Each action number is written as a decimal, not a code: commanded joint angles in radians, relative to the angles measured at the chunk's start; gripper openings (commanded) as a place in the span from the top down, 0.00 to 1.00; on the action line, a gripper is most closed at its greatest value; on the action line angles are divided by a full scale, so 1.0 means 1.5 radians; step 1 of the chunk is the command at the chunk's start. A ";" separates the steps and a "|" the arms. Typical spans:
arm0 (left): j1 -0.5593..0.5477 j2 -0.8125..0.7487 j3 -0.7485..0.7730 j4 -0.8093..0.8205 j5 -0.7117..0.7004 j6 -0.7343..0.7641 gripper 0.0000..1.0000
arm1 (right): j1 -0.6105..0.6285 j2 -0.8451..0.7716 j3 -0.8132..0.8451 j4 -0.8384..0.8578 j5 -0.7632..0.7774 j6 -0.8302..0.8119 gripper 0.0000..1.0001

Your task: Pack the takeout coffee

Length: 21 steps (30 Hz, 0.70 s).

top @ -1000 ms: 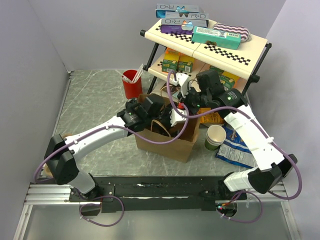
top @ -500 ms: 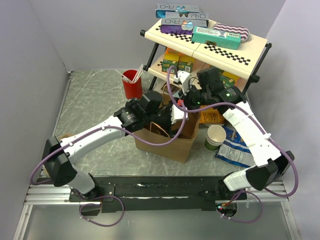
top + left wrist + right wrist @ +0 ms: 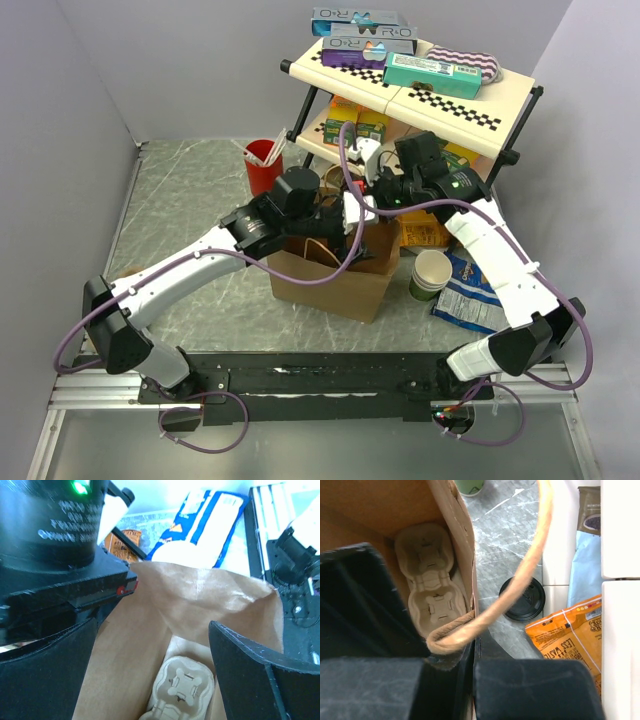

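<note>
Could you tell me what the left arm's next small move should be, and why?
Probably lift the left gripper up and back from the paper bag: those jaws are open and empty, the carrier inside holds no cup, and the right gripper pinches the rim.

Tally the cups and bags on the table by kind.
Brown paper bag: 1
Snack bags: 2, the orange bag and the blue-white bag
Red cup: 1
Green cup stack: 1
Total: 5
</note>
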 commanded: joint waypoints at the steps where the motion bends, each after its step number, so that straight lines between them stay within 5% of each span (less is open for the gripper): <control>1: -0.004 -0.031 0.058 0.042 0.024 -0.031 0.00 | -0.004 0.012 0.022 -0.022 -0.005 0.010 1.00; 21: -0.001 -0.083 0.111 0.035 0.005 -0.066 0.01 | -0.011 0.019 0.033 -0.015 -0.016 0.017 1.00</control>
